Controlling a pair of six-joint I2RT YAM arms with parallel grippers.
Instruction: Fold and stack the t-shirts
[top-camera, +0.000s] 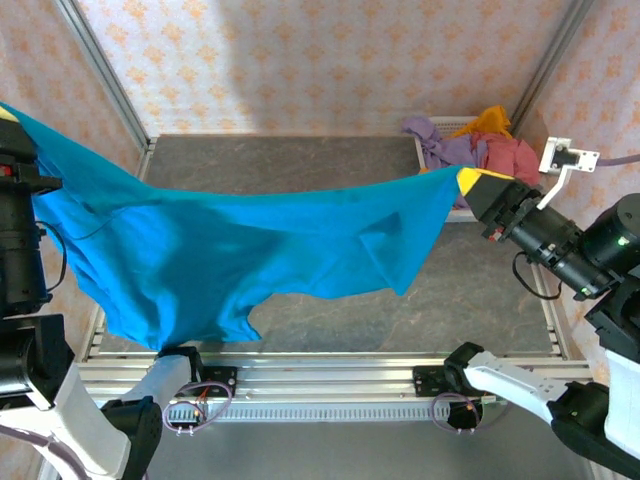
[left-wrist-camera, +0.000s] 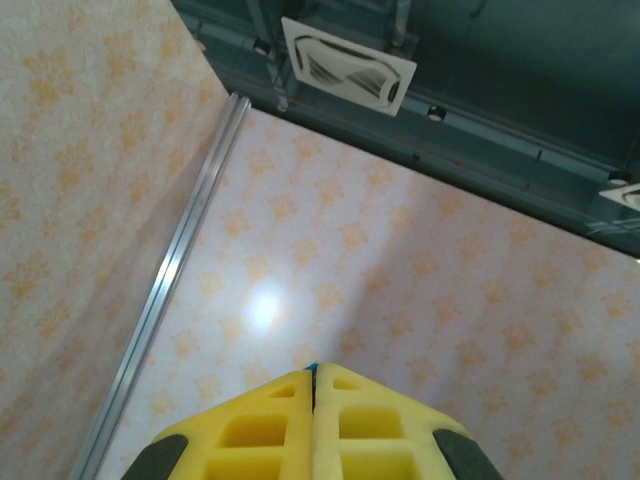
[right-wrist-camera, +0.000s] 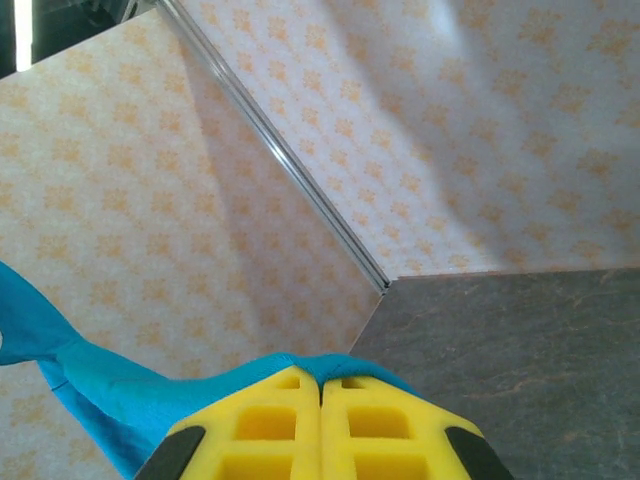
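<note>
Teal-blue cloth: the teal-blue t-shirt (top-camera: 250, 250) hangs stretched across the middle of the top view, from the upper left edge to right of centre. Its lower part droops toward the lower left above the table (top-camera: 480, 290).
Left: the left gripper (left-wrist-camera: 313, 372) has its fingers pressed together, with a sliver of blue pinched between the tips.
Right: the right gripper (right-wrist-camera: 320, 380) is clamped on the opposite edge, with blue cloth spilling out around its tips.
Handling: it looks light, limp and without stiffness, and it sags in the span. It will probably crease and slide easily. Corners or shoulder seams look the best holds, with the cloth kept taut while it is laid flat.
Count: four tees. One is held. The lavender t-shirt (top-camera: 440, 145), orange-yellow t-shirt (top-camera: 492, 120) and dusty red t-shirt (top-camera: 515, 155) are crumpled in one white basket (top-camera: 458, 213) at upper right.
Grippers: two.
</note>
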